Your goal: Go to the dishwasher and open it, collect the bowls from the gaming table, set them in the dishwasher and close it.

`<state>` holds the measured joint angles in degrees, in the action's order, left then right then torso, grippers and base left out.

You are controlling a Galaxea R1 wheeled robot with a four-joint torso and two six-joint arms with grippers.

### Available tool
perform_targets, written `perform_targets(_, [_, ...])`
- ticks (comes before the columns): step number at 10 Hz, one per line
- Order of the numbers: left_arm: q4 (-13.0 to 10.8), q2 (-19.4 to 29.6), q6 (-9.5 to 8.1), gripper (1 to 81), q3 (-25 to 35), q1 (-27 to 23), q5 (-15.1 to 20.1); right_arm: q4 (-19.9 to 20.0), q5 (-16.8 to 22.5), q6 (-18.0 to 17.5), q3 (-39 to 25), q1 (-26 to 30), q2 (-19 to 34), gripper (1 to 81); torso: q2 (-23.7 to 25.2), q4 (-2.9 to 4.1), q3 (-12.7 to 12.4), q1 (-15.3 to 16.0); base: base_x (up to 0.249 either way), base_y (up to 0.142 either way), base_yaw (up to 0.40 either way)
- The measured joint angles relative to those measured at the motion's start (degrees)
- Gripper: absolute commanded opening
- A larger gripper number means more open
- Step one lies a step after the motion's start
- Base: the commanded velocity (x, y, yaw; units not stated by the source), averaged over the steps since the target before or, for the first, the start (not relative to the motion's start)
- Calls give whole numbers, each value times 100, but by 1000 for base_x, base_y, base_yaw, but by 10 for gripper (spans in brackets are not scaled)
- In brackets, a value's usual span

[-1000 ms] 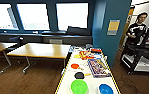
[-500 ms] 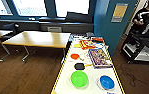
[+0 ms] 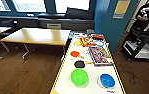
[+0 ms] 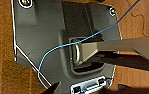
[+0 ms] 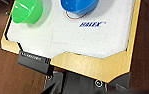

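The gaming table (image 3: 65, 63) has a white top and a yellow rim and runs away from me, right of centre in the head view. On its near end stand the bowls: a lime green bowl (image 3: 79, 76) to the left and a blue bowl (image 3: 107, 80) to the right. The right wrist view looks down on the table's near end (image 5: 90, 67), with the green bowl (image 5: 27, 10) and the blue bowl (image 5: 78, 5) beyond it. My right gripper (image 5: 86, 90) is open short of that end. My left gripper (image 4: 88, 90) is open above my own base. The dishwasher is out of view.
Behind the bowls on the table lie a black paddle (image 3: 79, 64), an orange paddle (image 3: 75, 53) and colourful game boxes (image 3: 99, 55). Wooden-topped tables (image 3: 37, 36) stand to the left over dark wood floor. A person (image 3: 146, 15) stands by a black cart (image 3: 140, 47) on the right, beside a blue wall (image 3: 110, 22).
The camera has tilted slightly down, so the two bowls show a little higher in the head view. The bowls have not shifted on the table.
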<state>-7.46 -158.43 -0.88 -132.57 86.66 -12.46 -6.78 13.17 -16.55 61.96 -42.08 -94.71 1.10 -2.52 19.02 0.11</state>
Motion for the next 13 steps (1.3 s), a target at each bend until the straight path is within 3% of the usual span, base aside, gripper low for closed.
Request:
perform_targets(3, [2, -12, 0, 811, -1, 0, 4, 63, 638, -395, 62, 979, 105, 811, 0, 0, 2, 0, 0, 0, 0])
perform_targets(5, [11, -48, 0, 811, 0, 0, 4, 94, 708, -610, 263, 1303, 88, 811, 0, 0, 5, 0, 0, 0, 0])
perform_targets(9, [20, -45, -2, 811, -1, -4, 1, 157, 762, -1217, 1323, 1602, -66, 811, 0, 0, 15, 0, 0, 0, 0])
perform_targets(11, [20, -48, -2, 811, -1, -17, -5, 177, 769, -1602, 1614, 1924, -251, 811, 0, 0, 203, -2, 0, 0, 0])
perform_targets(13, [20, -48, -5, 811, -1, -30, 0, 183, 778, -1776, 1692, 2205, -494, 811, -4, 0, 584, 2, 0, 0, 0])
